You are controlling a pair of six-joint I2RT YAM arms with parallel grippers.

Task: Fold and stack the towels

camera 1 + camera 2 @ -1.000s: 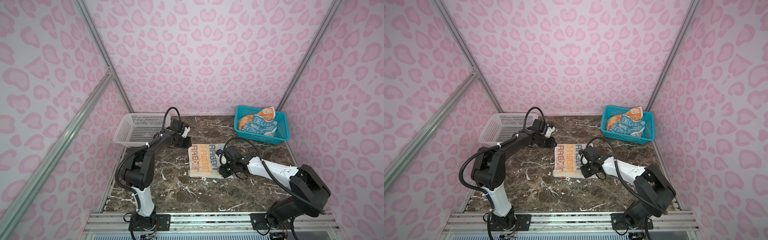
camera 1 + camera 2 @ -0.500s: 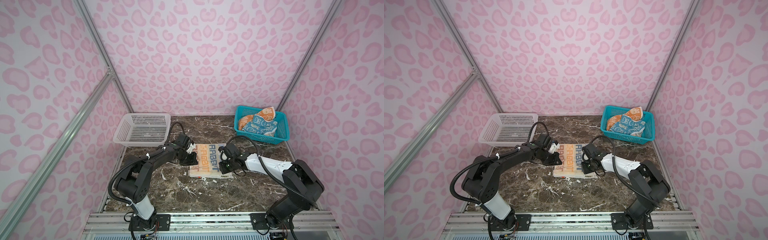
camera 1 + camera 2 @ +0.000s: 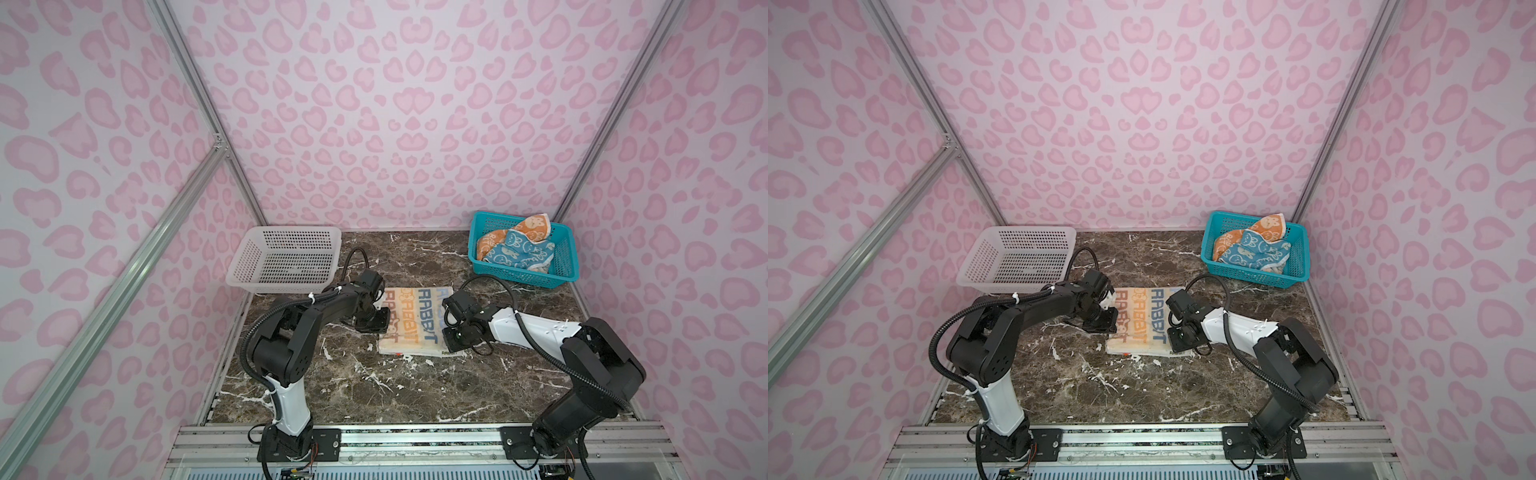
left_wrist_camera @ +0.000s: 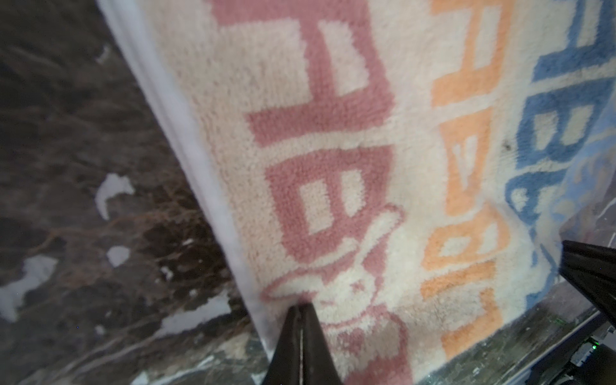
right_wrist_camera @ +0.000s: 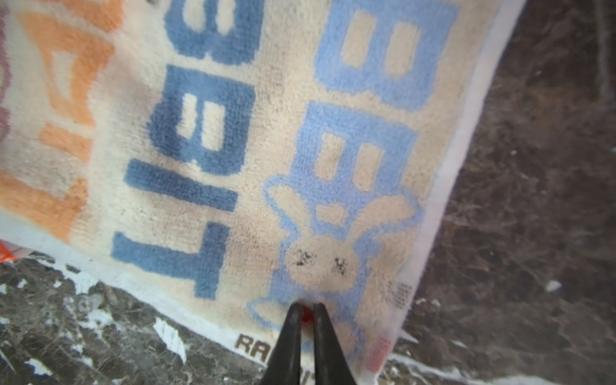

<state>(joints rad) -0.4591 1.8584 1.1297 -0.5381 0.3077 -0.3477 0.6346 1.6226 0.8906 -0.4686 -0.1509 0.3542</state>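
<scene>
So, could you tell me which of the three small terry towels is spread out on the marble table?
The cream terry towel with RABBIT lettering; the blue rabbit-print towel and the orange towel lie crumpled in the teal plastic basket.

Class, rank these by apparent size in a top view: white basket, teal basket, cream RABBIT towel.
Largest: white basket and teal basket, too alike to rank.
Smallest: cream RABBIT towel.
</scene>
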